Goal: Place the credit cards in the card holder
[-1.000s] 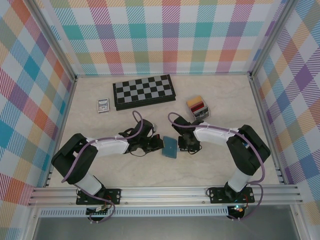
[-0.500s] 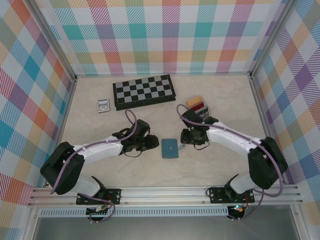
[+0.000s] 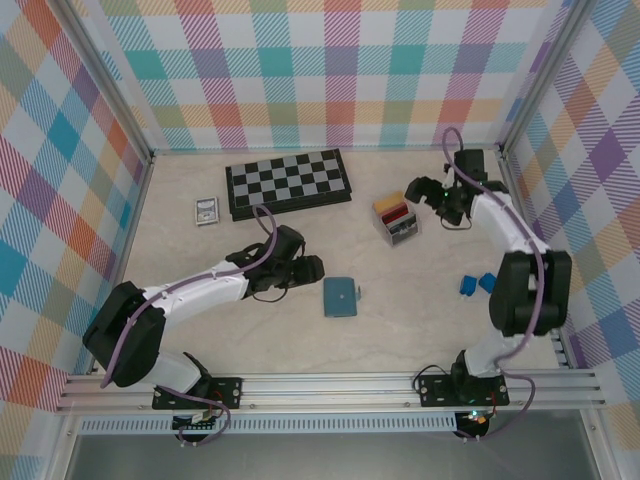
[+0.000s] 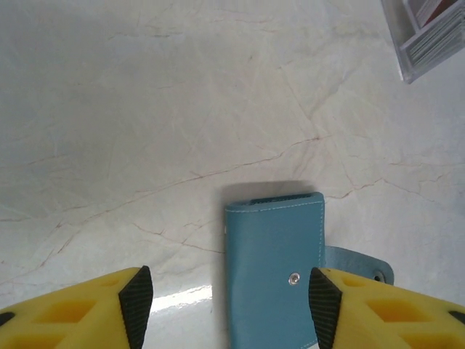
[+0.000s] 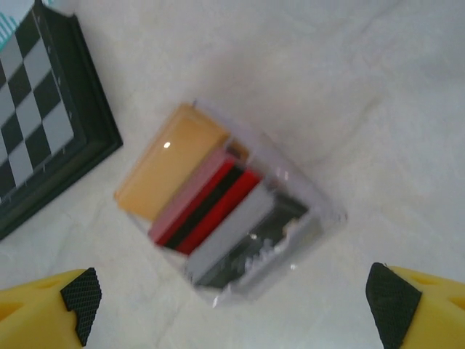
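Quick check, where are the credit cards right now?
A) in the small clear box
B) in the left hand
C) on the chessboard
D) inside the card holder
A: the credit cards stand on edge inside the small clear box next to the chessboard, while the card holder lies folded on the table, apart from them.

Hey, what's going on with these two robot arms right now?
Neither arm is holding anything. The left gripper is open next to the teal card holder, which lies folded on the table. The right gripper is open over the small clear box where the credit cards stand on edge, beside the chessboard.
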`<action>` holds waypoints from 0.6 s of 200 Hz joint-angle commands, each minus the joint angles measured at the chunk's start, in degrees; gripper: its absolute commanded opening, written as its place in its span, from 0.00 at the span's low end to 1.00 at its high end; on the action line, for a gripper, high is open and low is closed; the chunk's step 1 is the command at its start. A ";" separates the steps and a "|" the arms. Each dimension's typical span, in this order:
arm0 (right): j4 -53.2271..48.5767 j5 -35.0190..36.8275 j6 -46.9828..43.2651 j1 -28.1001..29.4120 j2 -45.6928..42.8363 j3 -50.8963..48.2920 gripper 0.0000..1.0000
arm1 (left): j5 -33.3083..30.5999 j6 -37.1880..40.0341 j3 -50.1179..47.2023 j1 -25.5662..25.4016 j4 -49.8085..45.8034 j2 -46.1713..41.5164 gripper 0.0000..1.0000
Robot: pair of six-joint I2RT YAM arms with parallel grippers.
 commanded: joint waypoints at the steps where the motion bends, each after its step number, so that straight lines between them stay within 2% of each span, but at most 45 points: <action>1: 0.98 -9.72 -2.64 -2.13 7.66 6.20 0.99 | -1.88 0.81 2.14 -0.80 -1.89 0.40 0.65; 52: -2.46 -17.25 -2.05 -2.77 19.51 15.47 0.97 | -4.25 0.92 2.09 -0.82 -4.83 -1.06 0.71; 77: -0.79 -20.53 -0.81 -2.26 20.01 13.07 0.95 | -4.66 1.04 2.58 -0.70 -4.91 -0.75 0.72; 120: 2.75 -24.60 0.42 -0.96 15.77 5.59 0.95 | -3.85 1.20 3.83 -0.42 -5.03 0.47 0.73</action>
